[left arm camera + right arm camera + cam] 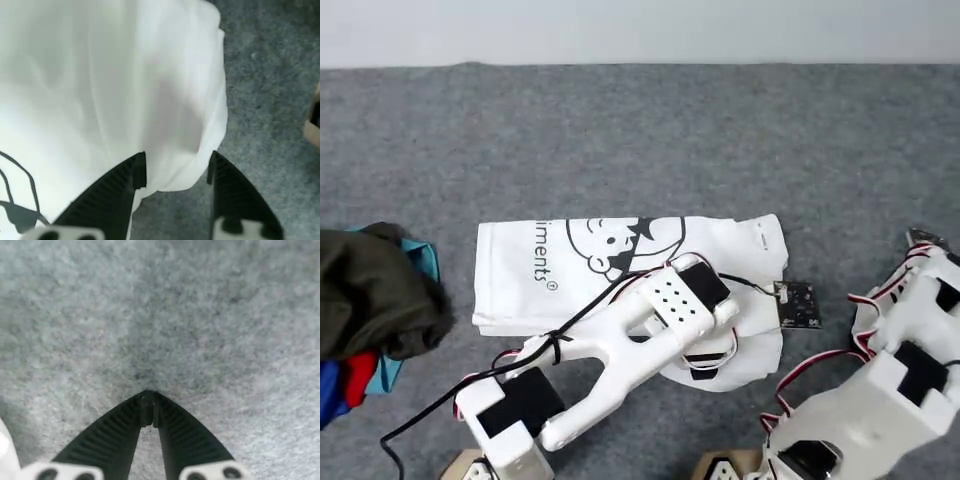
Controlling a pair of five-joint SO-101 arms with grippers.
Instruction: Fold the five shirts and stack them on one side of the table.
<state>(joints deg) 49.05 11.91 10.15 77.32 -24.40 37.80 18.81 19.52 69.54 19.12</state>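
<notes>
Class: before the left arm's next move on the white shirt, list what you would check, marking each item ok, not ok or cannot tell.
1. The left hand is open, astride the edge of the white shirt: ok.
2. How many layers it would catch: cannot tell.
3. The right hand is shut, over bare table, off the shirt: ok.
4. The heap of other shirts lies apart from the white one: ok.
5. Shirt folded neatly: not ok, its near end is rumpled.

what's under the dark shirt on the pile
Teal cloth, red cloth and blue cloth stick out from under the dark shirt. How they lie beneath it is covered.
</notes>
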